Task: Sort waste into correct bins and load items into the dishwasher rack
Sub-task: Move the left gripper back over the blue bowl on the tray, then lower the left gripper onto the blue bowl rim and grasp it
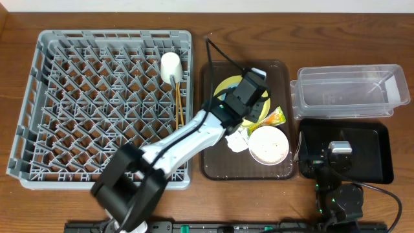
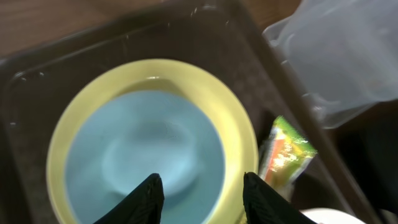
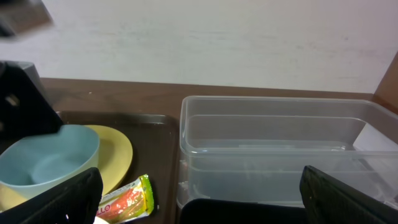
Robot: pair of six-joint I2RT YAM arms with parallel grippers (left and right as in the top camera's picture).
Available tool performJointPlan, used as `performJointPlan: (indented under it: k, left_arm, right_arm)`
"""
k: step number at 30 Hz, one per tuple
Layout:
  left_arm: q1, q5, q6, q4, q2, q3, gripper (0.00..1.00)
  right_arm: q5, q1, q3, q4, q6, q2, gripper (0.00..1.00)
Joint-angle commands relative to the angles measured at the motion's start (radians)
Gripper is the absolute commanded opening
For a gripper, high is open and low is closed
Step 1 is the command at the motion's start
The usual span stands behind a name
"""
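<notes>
Overhead view, from the left: the dishwasher rack [image 1: 39, 97] is already holding the white cup [image 1: 171, 66] and chopsticks [image 1: 178, 107]; over the brown serving tray [image 1: 213, 169] the left gripper [image 2: 200, 190] is hovering above the light blue bowl [image 2: 137, 149], which is sitting on the yellow plate [image 2: 239, 130], jaws partly apart and gripping nothing I can make out. Loading the bowl looks to be the step in hand, calling for a finger either side of its wall, then a firm close; rightmost, the right gripper [image 3: 199, 193] is hanging wide open, empty, over the black tray [image 1: 375, 165].
</notes>
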Motion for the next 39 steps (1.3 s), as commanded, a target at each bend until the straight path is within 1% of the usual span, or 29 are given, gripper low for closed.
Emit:
performJointPlan:
  k: [1,8,15,16,18,28,31,35,39]
  left_arm:
    - [-0.01,-0.033,0.017,0.021,0.047,-0.008,0.44]
    - [-0.028,-0.031,0.017,0.035,0.12,-0.008,0.43]
    - [-0.031,-0.031,0.017,0.042,0.126,-0.008,0.43]
    - [-0.032,-0.029,0.017,0.039,0.126,-0.008,0.39]
    - [-0.035,-0.026,0.017,0.035,0.127,-0.008,0.36]
    - [-0.043,-0.033,0.018,0.051,0.19,-0.008,0.34]
    - [-0.043,-0.048,0.018,0.058,0.191,-0.008,0.32]
    - [-0.043,-0.086,0.018,0.065,0.181,-0.006,0.32]
    - [-0.043,-0.091,0.018,0.064,0.158,-0.006,0.32]
  right_arm:
    - [0.001,-0.007,-0.002,-0.004,-0.004,-0.003,0.99]
    - [0.001,-0.007,-0.002,-0.004,-0.004,-0.002,0.99]
    - [0.001,-0.007,-0.002,-0.004,-0.004,-0.003,0.99]
    - [0.001,-0.007,-0.002,-0.004,-0.004,-0.003,0.99]
    - [0.001,-0.007,-0.002,-0.004,-0.004,-0.002,0.99]
    - [0.001,-0.007,-0.002,-0.004,-0.004,-0.002,0.99]
    - [0.001,-0.007,-0.002,-0.004,-0.004,-0.002,0.99]
    - [0.001,-0.007,-0.002,-0.004,-0.004,-0.002,0.99]
    - [0.001,-0.007,-0.002,-0.004,-0.004,-0.002,0.99]
